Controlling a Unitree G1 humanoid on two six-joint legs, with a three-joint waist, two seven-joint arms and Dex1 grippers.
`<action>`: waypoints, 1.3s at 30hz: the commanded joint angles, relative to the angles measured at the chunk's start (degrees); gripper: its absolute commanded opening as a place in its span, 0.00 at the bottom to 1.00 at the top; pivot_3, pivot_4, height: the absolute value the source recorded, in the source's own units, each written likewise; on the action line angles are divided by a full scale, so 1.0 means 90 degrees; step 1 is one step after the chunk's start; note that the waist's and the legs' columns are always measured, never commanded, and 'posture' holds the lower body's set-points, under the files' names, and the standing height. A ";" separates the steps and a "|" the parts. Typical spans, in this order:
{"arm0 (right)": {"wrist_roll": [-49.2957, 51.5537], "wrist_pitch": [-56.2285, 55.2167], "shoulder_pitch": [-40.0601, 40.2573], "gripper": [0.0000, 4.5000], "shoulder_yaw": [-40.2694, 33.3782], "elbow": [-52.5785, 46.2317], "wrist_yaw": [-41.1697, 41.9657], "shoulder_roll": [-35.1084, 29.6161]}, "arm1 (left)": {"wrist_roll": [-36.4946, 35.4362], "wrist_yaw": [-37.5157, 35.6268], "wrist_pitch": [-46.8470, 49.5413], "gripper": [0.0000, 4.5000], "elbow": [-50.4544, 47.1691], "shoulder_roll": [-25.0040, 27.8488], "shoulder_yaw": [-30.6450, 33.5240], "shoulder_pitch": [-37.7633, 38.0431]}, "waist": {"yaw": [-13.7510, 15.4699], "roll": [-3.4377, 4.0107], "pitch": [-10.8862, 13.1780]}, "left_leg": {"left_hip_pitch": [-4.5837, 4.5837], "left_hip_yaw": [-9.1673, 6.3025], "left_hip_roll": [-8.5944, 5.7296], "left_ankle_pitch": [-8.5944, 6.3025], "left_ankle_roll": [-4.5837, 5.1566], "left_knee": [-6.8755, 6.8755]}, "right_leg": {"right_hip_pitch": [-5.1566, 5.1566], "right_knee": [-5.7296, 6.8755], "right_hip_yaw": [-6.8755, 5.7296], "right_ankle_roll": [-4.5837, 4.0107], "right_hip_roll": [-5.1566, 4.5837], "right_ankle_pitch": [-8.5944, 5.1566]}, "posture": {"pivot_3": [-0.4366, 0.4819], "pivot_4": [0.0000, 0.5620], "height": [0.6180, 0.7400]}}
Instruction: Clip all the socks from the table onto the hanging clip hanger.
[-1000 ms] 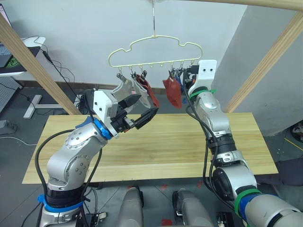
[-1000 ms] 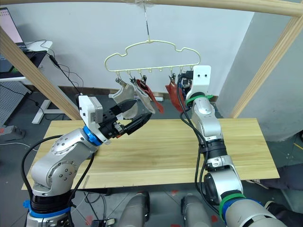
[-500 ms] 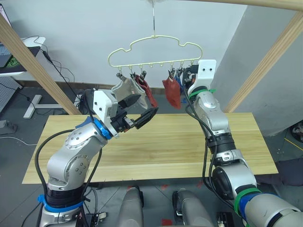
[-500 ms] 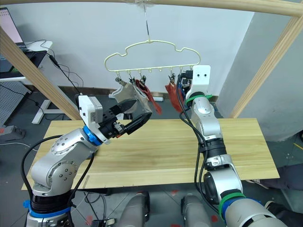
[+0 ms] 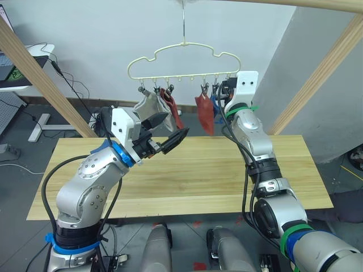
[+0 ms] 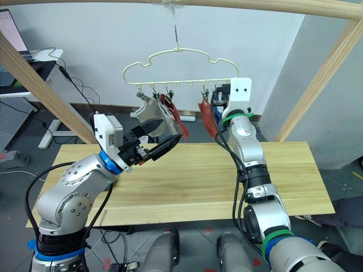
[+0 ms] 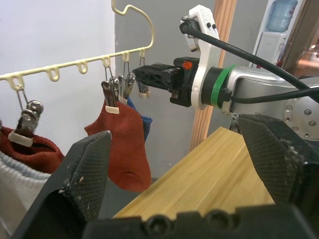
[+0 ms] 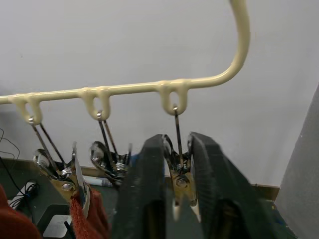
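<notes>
The cream clip hanger (image 5: 176,76) hangs by its hook over the wooden table (image 5: 215,170). Clipped to it are two grey socks (image 5: 147,106), a rust-red sock (image 5: 171,105), a second rust-red sock (image 5: 204,113) and a blue sock (image 7: 144,122) partly hidden behind that one. My right gripper (image 8: 177,142) is raised at the hanger's right end, shut on the end clip (image 8: 178,179). Below the grey socks, my left gripper (image 5: 176,123) is open and holds nothing.
Slanted wooden poles (image 5: 45,73) (image 5: 323,73) and a top pole (image 5: 317,4) frame the workspace. A desk with cables (image 5: 34,54) stands at the back left, behind the table.
The hanger has shifted slightly to the left with my right gripper, and the right rust-red sock has swung to hang straighter. My left arm has barely moved.
</notes>
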 commanded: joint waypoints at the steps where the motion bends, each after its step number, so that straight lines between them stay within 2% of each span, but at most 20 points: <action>1: 0.0028 -0.0177 -0.0223 0.01 -0.0103 -0.0109 0.0028 -0.0018 | 0.0011 0.0021 -0.0131 1.00 -0.0266 0.0034 0.0015 -0.0010 | 0.0003 0.0000 0.0000 | 0.0000 0.0000 0.0000 0.0000 0.0000 0.0000 | 0.0000 0.0000 0.0000 0.0000 0.0000 0.0000 | 0.62 0.40 1.00; 6: 0.0073 0.0059 -0.0196 0.01 -0.0116 -0.0211 0.0279 -0.0218 | 0.0194 0.0089 -0.0185 1.00 -0.0139 0.0076 0.0036 0.0111 | 0.0011 0.0001 0.0000 | 0.0000 0.0000 0.0000 0.0000 0.0000 0.0000 | 0.0000 -0.0001 0.0000 0.0000 0.0000 0.0000 | 0.62 0.41 1.00; 10: 0.0244 0.0564 -0.0162 0.01 -0.0103 -0.0406 0.0788 -0.0467 | 0.0795 0.0287 -0.0254 1.00 0.0404 0.0260 0.0016 0.0267 | 0.0019 0.0002 0.0001 | 0.0002 0.0001 0.0000 0.0000 0.0000 -0.0002 | 0.0000 -0.0001 0.0000 0.0000 0.0000 0.0000 | 0.60 0.41 1.00; 15: 0.0638 0.1844 -0.0101 0.01 0.0026 -0.1116 0.1882 -0.1102 | 0.2179 0.0692 -0.1026 1.00 0.2487 0.0726 0.0061 0.0357 | 0.0026 0.0007 0.0004 | 0.0011 0.0007 0.0001 0.0000 0.0001 -0.0005 | -0.0001 0.0001 0.0005 -0.0001 0.0000 -0.0001 | 0.58 0.41 1.00; 21: 0.0953 0.3183 0.0170 0.01 0.0609 -0.2306 0.3192 -0.1861 | 0.3065 0.0751 -0.2221 1.00 0.4989 0.0963 0.0056 -0.0131 | 0.0038 0.0008 0.0005 | 0.0008 0.0014 0.0003 -0.0002 0.0003 -0.0012 | -0.0006 -0.0007 0.0005 -0.0001 -0.0002 -0.0002 | 0.54 0.42 1.00; 28: 0.1189 0.4091 0.0372 0.01 0.0444 -0.3051 0.3062 -0.1842 | 0.3702 0.0807 -0.3761 1.00 0.8037 0.1125 0.0033 -0.1241 | 0.0018 0.0007 0.0005 | 0.0007 0.0018 0.0005 -0.0002 0.0003 -0.0014 | -0.0009 -0.0005 0.0003 -0.0002 -0.0001 -0.0002 | 0.51 0.42 1.00; 31: 0.1229 0.4303 0.0446 0.01 0.0395 -0.3231 0.2990 -0.1815 | 0.3822 0.0801 -0.4173 1.00 0.9012 0.1150 0.0053 -0.1685 | 0.0000 0.0007 0.0005 | 0.0007 0.0021 0.0004 -0.0002 0.0003 -0.0014 | -0.0008 -0.0005 0.0003 -0.0001 -0.0003 -0.0002 | 0.51 0.42 1.00; 34: 0.1256 0.4502 0.0482 0.01 0.0333 -0.3394 0.2919 -0.1820 | 0.3819 0.0767 -0.4063 1.00 0.9834 0.1173 0.0125 -0.2067 | -0.0019 0.0007 0.0005 | 0.0005 0.0019 0.0005 -0.0002 0.0002 -0.0015 | -0.0009 -0.0006 -0.0001 -0.0001 -0.0002 -0.0002 | 0.50 0.43 1.00; 39: 0.1293 0.4666 0.0521 0.01 0.0307 -0.3541 0.2823 -0.1817 | 0.3768 0.0779 -0.3780 1.00 1.0514 0.1110 0.0176 -0.2319 | -0.0032 0.0006 0.0005 | 0.0005 0.0020 0.0004 -0.0003 0.0002 -0.0014 | -0.0009 -0.0006 -0.0001 -0.0001 -0.0002 -0.0002 | 0.49 0.43 1.00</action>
